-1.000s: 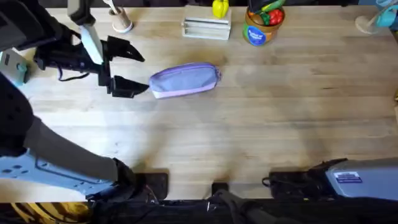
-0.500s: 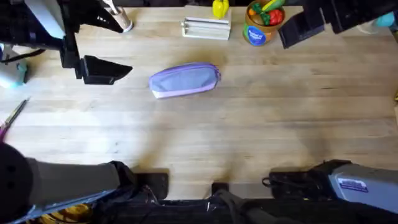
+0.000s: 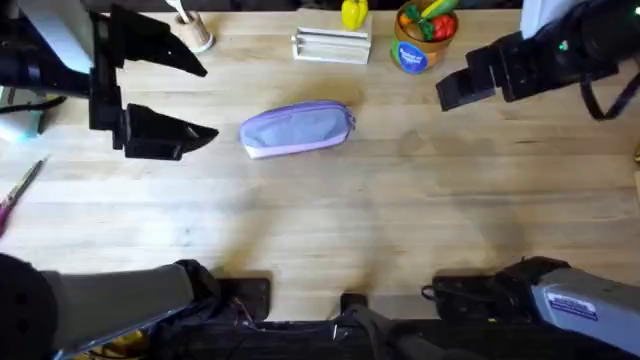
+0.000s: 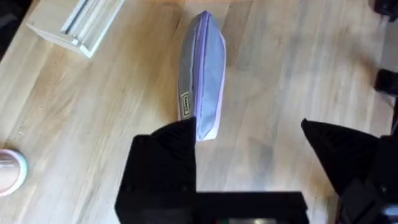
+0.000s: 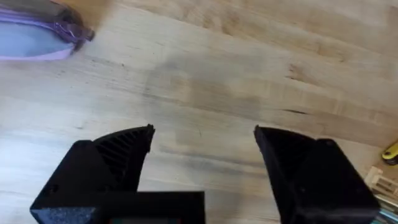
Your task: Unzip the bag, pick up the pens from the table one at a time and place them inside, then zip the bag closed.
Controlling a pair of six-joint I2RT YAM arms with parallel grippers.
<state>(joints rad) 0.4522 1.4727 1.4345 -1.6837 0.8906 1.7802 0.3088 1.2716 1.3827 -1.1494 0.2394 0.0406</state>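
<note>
The tabletop is pale jointed wood planks with visible grain, wide and mostly bare. Along its far edge, beyond both claws, stand a light slatted rack with a yellow toy behind it, a blue-labelled tub of toy vegetables, and a small pale cup.

The bag lies flat between the two claws, just beside the left claw and well apart from the right claw. Its long axis runs across the tabletop, one end toward each claw, the end nearer the right claw slightly farther back. In the left wrist view the bag points straight away from the fingers, zipper line along its top and shut.

The left claw's fingers stand wide apart, holding nothing. The right claw is also spread apart over bare wood. A pair of pink-handled scissors lies at the tabletop's edge, outside the left claw.
</note>
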